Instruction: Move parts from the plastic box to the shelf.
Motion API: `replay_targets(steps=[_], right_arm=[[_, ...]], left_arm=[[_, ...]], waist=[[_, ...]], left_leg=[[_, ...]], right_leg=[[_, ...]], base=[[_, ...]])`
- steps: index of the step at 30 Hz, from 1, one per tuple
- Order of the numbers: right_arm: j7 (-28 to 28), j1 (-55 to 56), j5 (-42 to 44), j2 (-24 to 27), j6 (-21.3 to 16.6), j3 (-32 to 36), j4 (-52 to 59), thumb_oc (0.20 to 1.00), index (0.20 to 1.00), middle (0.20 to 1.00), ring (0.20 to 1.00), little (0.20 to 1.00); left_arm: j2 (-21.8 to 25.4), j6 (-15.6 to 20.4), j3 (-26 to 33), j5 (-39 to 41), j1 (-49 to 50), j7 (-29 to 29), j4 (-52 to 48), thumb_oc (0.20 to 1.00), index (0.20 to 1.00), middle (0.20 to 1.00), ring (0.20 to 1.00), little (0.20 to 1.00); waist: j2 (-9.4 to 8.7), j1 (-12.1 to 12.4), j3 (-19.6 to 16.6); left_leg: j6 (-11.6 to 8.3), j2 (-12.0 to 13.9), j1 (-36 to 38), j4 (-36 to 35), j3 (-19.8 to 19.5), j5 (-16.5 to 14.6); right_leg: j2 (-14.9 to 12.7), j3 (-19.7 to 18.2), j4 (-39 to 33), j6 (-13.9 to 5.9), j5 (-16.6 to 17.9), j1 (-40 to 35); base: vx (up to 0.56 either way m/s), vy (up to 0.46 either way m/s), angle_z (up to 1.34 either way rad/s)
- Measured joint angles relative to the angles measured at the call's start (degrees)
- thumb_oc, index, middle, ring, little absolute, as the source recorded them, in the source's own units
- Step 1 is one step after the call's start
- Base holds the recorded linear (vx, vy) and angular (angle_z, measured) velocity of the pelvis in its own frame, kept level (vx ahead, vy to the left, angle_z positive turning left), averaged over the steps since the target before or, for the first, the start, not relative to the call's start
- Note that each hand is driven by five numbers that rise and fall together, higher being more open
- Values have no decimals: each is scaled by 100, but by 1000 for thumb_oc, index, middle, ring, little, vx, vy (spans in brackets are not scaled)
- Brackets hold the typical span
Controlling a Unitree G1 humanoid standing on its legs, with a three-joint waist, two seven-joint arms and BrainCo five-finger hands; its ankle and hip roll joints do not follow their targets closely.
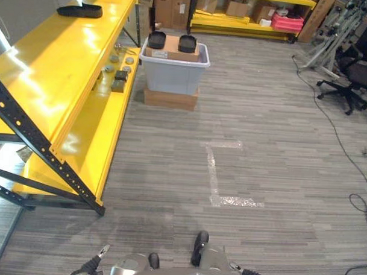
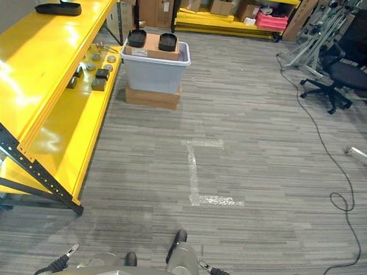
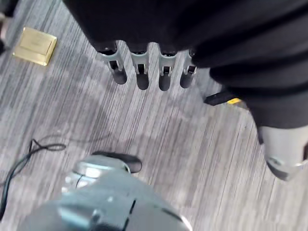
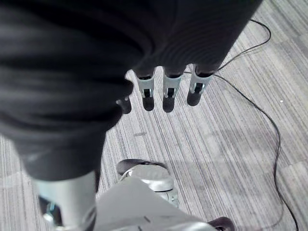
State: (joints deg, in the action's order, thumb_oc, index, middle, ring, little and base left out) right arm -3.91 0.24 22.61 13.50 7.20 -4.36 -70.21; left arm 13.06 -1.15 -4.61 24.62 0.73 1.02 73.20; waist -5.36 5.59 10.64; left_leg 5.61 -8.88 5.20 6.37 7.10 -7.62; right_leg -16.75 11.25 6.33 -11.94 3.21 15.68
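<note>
Parts, two black tray-like ones (image 1: 157, 39) (image 1: 187, 43), sit on a brown carton with a white label, its print too small to read, inside the grey plastic box (image 1: 173, 74). That box rests on a flat cardboard box (image 1: 170, 99) beside the yellow shelf (image 1: 59, 67), whose lower level carries several small metal pieces and whose top holds two more black parts (image 1: 80, 11). Left hand (image 3: 144, 67) and right hand (image 4: 166, 89) hang over the carpet, fingers straight, holding nothing.
</note>
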Motion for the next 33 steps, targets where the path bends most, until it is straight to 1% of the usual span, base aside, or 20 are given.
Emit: replay_targets(steps=[3,6,7,8,9,12,14,15,17,18,19,20,22,23,24,26,28,31,32,33], right_arm=[[60,101,-26,-5,10,16,10,1000,1000,1000,1000,1000],[150,138,-57,-4,49,1,7,1000,1000,1000,1000,1000],[223,143,-222,33,85,-5,1,1000,1000,1000,1000,1000],[239,161,-280,70,86,-62,4,1000,1000,1000,1000,1000],[256,50,-340,135,128,-191,-62,1000,1000,1000,1000,1000],[330,-139,-571,234,198,-287,-6,1000,1000,1000,1000,1000],[396,-205,-707,297,212,-358,36,1000,1000,1000,1000,1000],[382,-227,-725,282,282,-388,60,1000,1000,1000,1000,1000],[375,-220,-726,288,301,-406,60,1000,1000,1000,1000,1000],[377,-216,-733,289,295,-395,45,1000,1000,1000,1000,1000],[378,-217,-784,287,288,-401,12,1000,1000,1000,1000,1000],[376,-218,-868,294,261,-404,1,1000,1000,1000,1000,1000],[373,-81,-953,296,256,-470,-36,1000,1000,1000,1000,1000],[369,-79,-954,330,260,-467,-57,1000,1000,1000,1000,1000],[364,-76,-954,356,248,-465,-51,1000,1000,1000,1000,1000],[366,7,-951,361,242,-516,-21,1000,1000,1000,1000,1000],[363,183,-946,473,157,-678,171,1000,1000,1000,1000,1000],[367,210,-945,606,139,-884,443,1000,1000,1000,1000,1000],[343,115,-935,529,138,-994,383,1000,1000,1000,1000,1000],[354,98,-929,409,148,-1030,375,1000,1000,1000,1000,1000]], left_arm=[[26,41,134,-14,91,-12,-22,1000,1000,1000,1000,1000],[52,53,214,-7,247,-6,-22,1000,1000,1000,1000,1000],[45,49,233,5,334,6,-23,1000,1000,1000,1000,1000],[44,49,226,8,326,4,-24,1000,1000,1000,1000,1000],[-11,45,269,18,325,8,-23,1000,1000,1000,1000,1000],[-32,57,493,200,308,4,1,1000,1000,1000,1000,1000],[-33,80,665,299,249,3,-21,1000,1000,1000,1000,1000],[-16,117,738,460,171,3,-73,1000,1000,1000,1000,1000],[-26,113,719,460,183,-6,-130,1000,1000,1000,1000,1000],[-30,113,715,460,160,-13,-182,1000,1000,1000,1000,1000],[-31,117,703,468,260,-14,-234,1000,1000,1000,1000,1000],[-35,114,705,500,328,-6,-231,1000,1000,1000,1000,1000],[-28,112,726,680,327,4,-221,1000,1000,1000,1000,1000],[-41,113,727,696,297,5,-219,1000,1000,1000,1000,1000],[-42,103,732,733,251,8,-214,1000,1000,1000,1000,1000],[-37,99,901,787,230,7,-159,1000,1000,1000,1000,1000],[-32,107,945,913,233,5,-92,1000,1000,1000,1000,1000],[-32,138,1371,1030,528,28,50,1000,1000,1000,1000,1000],[68,162,1384,1025,591,44,73,1000,1000,1000,1000,1000],[166,191,1414,1022,571,78,47,1000,1000,1000,1000,1000]], waist=[[4,-17,-6],[7,3,-35],[101,-27,-142],[188,-80,-240],[221,-96,-299],[231,-98,-451],[166,-63,-490],[44,74,-442],[110,188,-448],[46,219,-401],[49,251,-360],[130,234,-335],[291,237,-346],[406,242,-306],[527,225,-231],[553,243,-202],[507,329,-206],[393,511,-302],[256,475,-353],[52,522,-344]], left_leg=[[17,34,158,230,-110,-323],[-70,133,388,261,-100,-488],[-284,406,584,464,-220,-775],[-464,602,630,588,-291,-823],[-606,782,688,740,-323,-831],[-1153,1054,439,1481,-217,-469],[-1218,1172,-109,2628,-151,36],[-1257,1400,-1209,4428,-211,1347],[-1079,1506,-1999,5001,-192,949],[-953,1476,-2241,4784,-65,759],[-852,1410,-2298,3578,211,668],[-856,1385,-2353,2946,348,682],[-1085,1132,-2119,400,491,955],[-1100,1138,-2043,-331,516,1085],[-1156,1190,-2076,-693,508,1292],[-1231,1215,-2210,-876,463,1475],[-1192,1220,-2227,-507,380,1462],[-992,1218,-1560,96,373,978],[-700,1031,-1376,97,395,1216],[-534,900,-1272,161,471,1232]], right_leg=[[-197,216,-371,61,319,-113],[-147,346,-301,76,324,-306],[178,239,-81,354,441,-496],[363,196,47,609,740,-579],[533,220,269,747,490,-632],[712,323,427,969,210,-793],[809,383,359,1098,23,-965],[896,396,-10,1330,-114,-1298],[1010,452,-352,1448,-127,-1549],[1038,474,-487,1384,-175,-1621],[1054,517,-696,1406,-156,-1856],[1142,523,-825,1385,-181,-2019],[1301,516,-1145,1314,-251,-2317],[1394,497,-1143,1330,-271,-2368],[1489,496,-1139,1335,-333,-2443],[1514,370,-1104,1343,-509,-2645],[1374,251,-1071,1151,-852,-3045],[1009,-281,-237,804,-1686,-3177],[832,-303,-28,592,-1812,-3341],[611,-186,294,509,-1875,-3306]], base=[[466,-196,19],[573,-187,0],[547,-140,27],[559,-137,34],[608,-152,19],[301,-141,-6],[317,-149,6],[388,-45,-5],[279,40,-6],[242,85,-14],[430,177,-21],[604,267,-20],[597,257,-9],[460,190,-11],[403,168,-16],[511,219,-34],[788,354,-48],[468,170,-85],[470,169,-55],[571,271,-30]])
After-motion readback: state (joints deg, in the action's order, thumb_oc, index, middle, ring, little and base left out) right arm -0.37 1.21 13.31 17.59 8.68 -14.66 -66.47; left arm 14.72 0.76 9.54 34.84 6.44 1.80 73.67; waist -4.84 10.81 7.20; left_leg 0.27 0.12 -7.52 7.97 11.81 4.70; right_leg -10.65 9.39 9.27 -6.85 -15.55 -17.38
